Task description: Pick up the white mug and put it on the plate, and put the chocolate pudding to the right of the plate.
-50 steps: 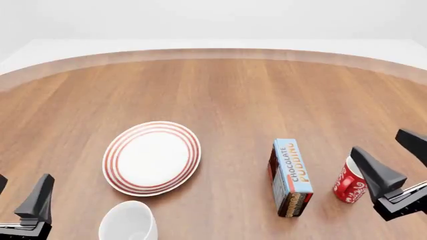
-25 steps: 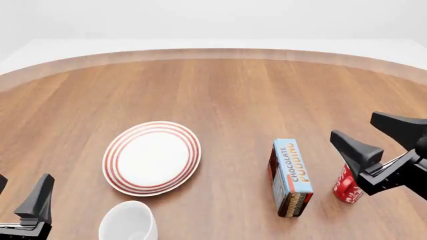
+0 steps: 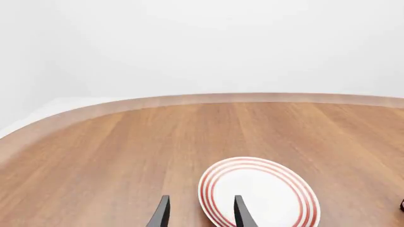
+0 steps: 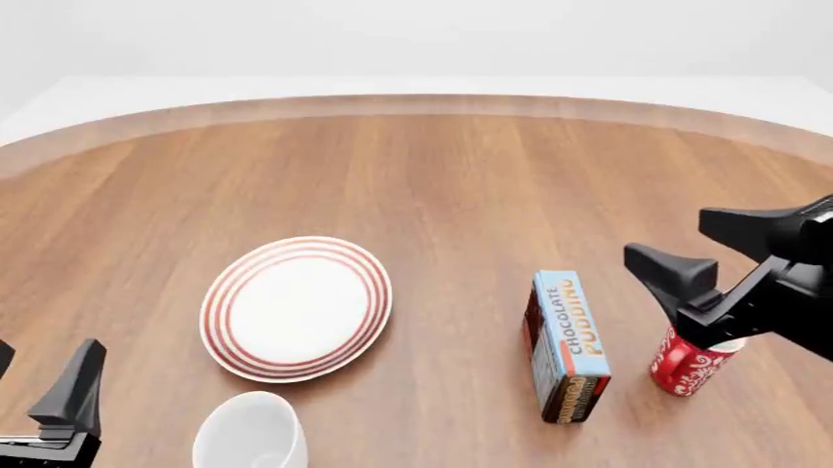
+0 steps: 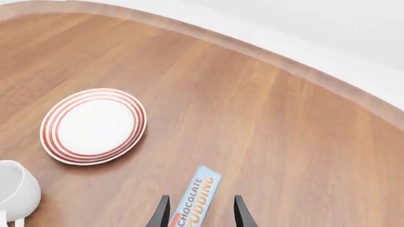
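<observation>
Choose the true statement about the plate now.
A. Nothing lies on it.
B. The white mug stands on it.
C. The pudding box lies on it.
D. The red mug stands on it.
A: the plate is bare, while the white mug sits on the table nearer the camera.

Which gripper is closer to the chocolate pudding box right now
Right. The right gripper hangs open just right of the chocolate pudding, above the red mug; the left gripper sits far across, beyond the plate.
</observation>
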Action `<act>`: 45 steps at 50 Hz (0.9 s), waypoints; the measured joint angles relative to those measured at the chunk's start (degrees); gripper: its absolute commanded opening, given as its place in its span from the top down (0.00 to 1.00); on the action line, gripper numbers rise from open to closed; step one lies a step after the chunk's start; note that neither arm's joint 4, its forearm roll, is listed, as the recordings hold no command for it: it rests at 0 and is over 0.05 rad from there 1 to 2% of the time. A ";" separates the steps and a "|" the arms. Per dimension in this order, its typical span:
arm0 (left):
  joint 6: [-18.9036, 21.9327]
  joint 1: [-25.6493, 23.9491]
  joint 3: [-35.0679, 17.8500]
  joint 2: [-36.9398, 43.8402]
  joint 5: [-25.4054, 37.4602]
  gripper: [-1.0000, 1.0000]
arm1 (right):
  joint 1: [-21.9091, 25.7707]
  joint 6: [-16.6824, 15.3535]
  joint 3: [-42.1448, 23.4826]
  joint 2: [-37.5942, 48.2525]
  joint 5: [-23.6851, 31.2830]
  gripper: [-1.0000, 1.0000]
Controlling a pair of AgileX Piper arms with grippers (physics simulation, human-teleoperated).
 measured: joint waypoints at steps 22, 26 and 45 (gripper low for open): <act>0.00 0.00 0.00 0.00 0.00 0.00 | -0.13 -0.10 -5.18 3.74 7.26 0.00; 0.00 0.00 0.00 0.00 0.00 0.00 | -0.12 -0.04 -6.21 4.57 8.36 0.00; 0.00 0.00 0.00 0.00 0.00 0.00 | 0.52 2.86 -11.72 9.32 12.82 0.00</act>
